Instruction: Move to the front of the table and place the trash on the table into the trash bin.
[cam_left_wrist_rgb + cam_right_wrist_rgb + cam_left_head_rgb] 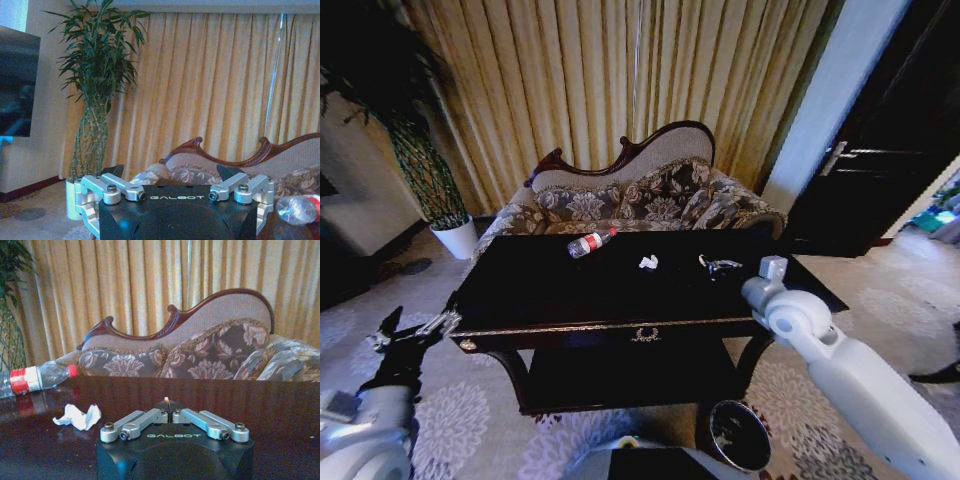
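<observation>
Two arms flank the table (570, 290) — right gripper (718, 266) pressed together over it (holding a small pale thing), left gripper (420, 330) spread beside it.

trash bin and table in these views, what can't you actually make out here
- Trash bin: head view's lower edge cuts it off; its dark inside hides any contents.
- Small pale object in the right gripper: too small to identify.
- Bottle: right wrist view's edge cuts off its base; in the left wrist view it is blurred.
- Table's lower shelf: shadowed under the tabletop.
- Left gripper: open, beside the table's corner.
</observation>
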You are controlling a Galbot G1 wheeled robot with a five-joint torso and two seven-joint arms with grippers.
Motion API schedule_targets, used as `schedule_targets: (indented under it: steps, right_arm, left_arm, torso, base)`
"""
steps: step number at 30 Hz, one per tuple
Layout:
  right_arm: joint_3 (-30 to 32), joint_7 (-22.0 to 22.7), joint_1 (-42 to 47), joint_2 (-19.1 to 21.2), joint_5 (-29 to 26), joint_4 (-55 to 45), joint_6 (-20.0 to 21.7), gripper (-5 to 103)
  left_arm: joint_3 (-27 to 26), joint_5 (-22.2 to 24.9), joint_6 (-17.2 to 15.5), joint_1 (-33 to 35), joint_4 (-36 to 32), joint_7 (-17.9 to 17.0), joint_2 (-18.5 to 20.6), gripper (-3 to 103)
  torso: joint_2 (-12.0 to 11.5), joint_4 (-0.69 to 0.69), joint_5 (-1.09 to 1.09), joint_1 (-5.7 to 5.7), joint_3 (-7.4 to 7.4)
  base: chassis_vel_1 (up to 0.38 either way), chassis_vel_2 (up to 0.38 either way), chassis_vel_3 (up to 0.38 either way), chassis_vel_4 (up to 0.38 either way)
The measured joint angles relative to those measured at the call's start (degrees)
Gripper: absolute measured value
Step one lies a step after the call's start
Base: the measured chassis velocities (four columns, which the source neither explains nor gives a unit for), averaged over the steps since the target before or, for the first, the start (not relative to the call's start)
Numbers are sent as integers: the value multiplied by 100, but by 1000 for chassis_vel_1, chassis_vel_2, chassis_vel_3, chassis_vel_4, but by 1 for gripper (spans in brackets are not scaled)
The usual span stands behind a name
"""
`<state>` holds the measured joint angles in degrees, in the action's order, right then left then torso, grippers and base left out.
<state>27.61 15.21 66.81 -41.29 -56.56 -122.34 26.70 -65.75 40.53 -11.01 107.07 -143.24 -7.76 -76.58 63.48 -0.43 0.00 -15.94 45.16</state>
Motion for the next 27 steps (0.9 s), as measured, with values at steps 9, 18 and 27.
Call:
schedule_targets:
  steps: [9,18,27]
  right_arm:
    - [417,103,387,27,129,-50,-402,0]
    - [996,244,868,-115,363,-100,-827,0]
    - [1379,243,1133,-407,580,-86,-895,0]
  left_arm:
    - [76,28,-7,-11,0,1,40,100]
    - [88,107,-7,14,0,21,167,100]
    - [48,149,-9,7,0,105,203,100]
  torso:
    - [0,2,-1,0,0]
    - [0,2,0,0,0]
    - [0,1,0,0,0]
  base:
    - [0,0,0,0]
    - [0,0,0,0]
    - [0,0,0,0]
